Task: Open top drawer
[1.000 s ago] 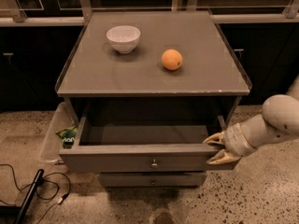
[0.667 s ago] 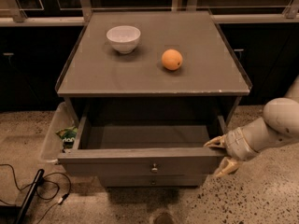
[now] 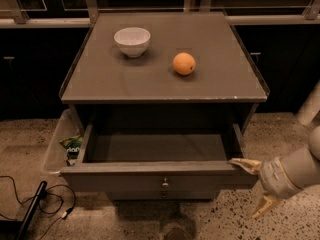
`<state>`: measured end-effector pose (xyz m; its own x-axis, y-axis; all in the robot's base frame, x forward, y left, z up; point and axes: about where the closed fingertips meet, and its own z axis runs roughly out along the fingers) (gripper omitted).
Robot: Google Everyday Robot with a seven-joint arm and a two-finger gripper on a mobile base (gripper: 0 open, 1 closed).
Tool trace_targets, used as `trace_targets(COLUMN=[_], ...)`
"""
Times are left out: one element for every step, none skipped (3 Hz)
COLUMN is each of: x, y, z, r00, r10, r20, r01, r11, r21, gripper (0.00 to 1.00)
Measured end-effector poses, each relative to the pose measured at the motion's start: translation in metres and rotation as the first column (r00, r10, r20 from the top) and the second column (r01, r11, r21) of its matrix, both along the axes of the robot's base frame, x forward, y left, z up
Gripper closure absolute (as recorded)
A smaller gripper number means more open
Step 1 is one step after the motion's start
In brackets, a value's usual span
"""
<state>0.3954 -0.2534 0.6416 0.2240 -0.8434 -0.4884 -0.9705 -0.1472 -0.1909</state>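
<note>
Top drawer (image 3: 125, 180): flat grey wood front, small brass knob (image 3: 165, 182); stands well out.
My gripper (image 3: 254, 186): fingers spread, upper tip at drawer's right front corner.
Surface (image 3: 220, 79): matte grey; round white bowl (image 3: 132, 40), orange (image 3: 184, 63).

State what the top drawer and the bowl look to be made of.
Top drawer: probably painted wood, matte grey flat boards, brassy knob. Bowl: likely glazed ceramic, white with soft sheen. Gripper is at the drawer's right front corner, jaws open.
</note>
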Motion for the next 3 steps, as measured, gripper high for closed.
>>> trace_targets(x=[-0.031, -0.046, -0.046], y=[-0.006, -0.006, -0.006], z=[0.01, 0.014, 0.02], r00=[0.9997, 0.9993, 0.9993], r10=[0.012, 0.026, 0.026], r20=[0.021, 0.025, 0.025], r01=[-0.011, -0.026, -0.026], r11=[1.0, 1.0, 1.0], r21=[-0.012, -0.009, -0.009], gripper=[0.52, 0.75, 0.72])
